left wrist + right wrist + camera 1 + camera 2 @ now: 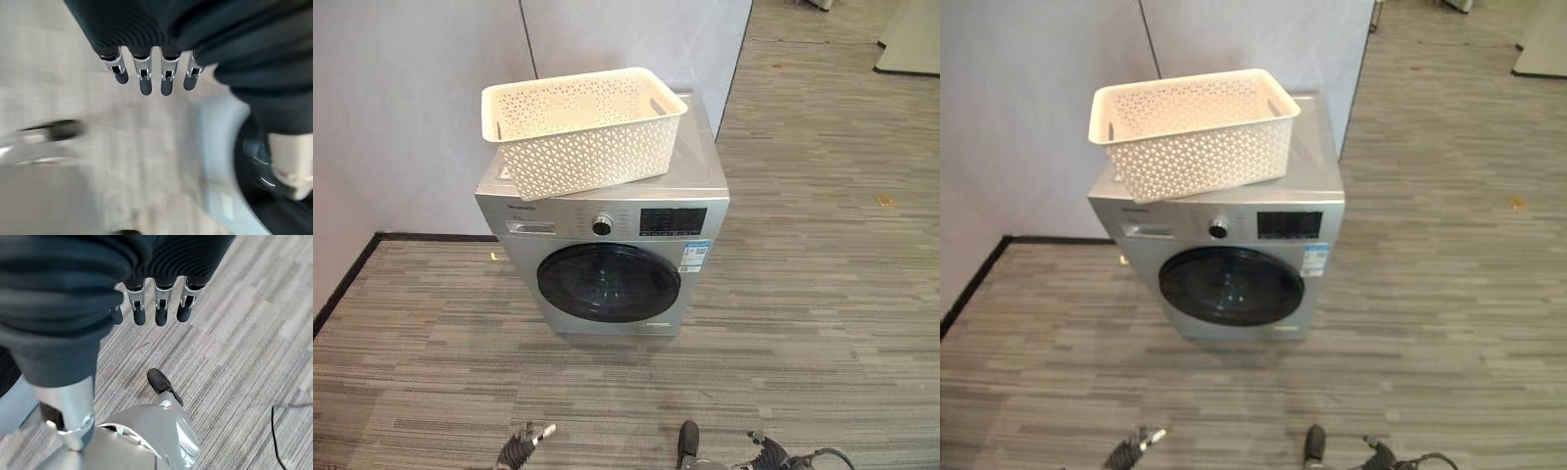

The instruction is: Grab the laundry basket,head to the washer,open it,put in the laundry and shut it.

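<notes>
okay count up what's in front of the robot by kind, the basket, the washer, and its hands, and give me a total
Laundry basket, cream, on top of the washer: 1
Washer, silver, door shut: 1
Robot hands, both hanging low with fingers straight and holding nothing: 2 (left hand, right hand)
Total: 4
</notes>
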